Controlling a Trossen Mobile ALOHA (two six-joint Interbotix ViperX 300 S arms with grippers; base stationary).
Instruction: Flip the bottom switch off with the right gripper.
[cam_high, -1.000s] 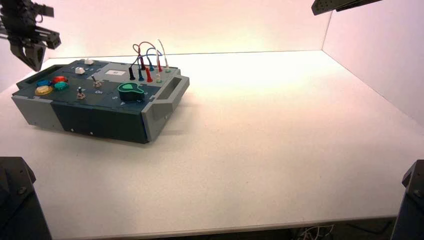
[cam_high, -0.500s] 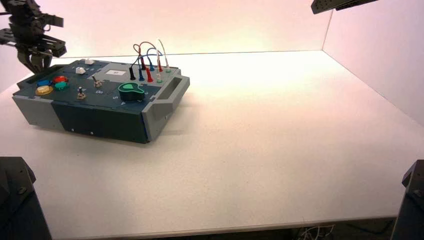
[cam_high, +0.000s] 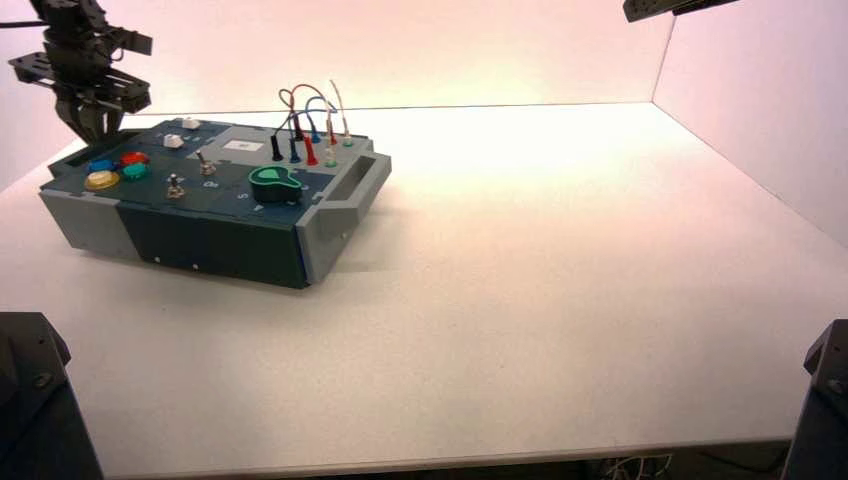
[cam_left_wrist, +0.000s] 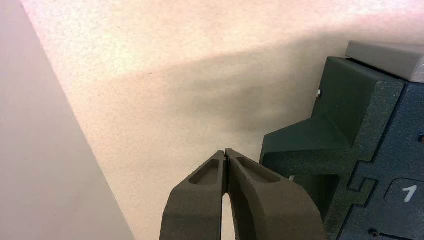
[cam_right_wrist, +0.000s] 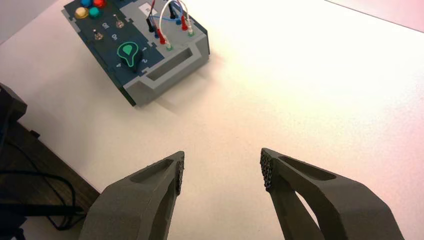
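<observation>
– Left gripper (cam_left_wrist: 226, 151) shut, empty, at box's (cam_high: 215, 243) left end. Best nudge rightward, low, evenly?
– Yes. Right gripper (cam_right_wrist: 222, 167)?
– Wide open, waiting far right.
– Bottom switch (cam_high: 175, 188)?
– Near front wall, beside yellow button (cam_high: 101, 180).

Box (cam_high: 215, 200) on L side of tbl (cam_high: 520, 300).

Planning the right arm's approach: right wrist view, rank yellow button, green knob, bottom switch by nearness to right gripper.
From the right gripper:
1. Green knob, box's right part
2. Bottom switch, near front edge
3. Yellow button, front left
</observation>
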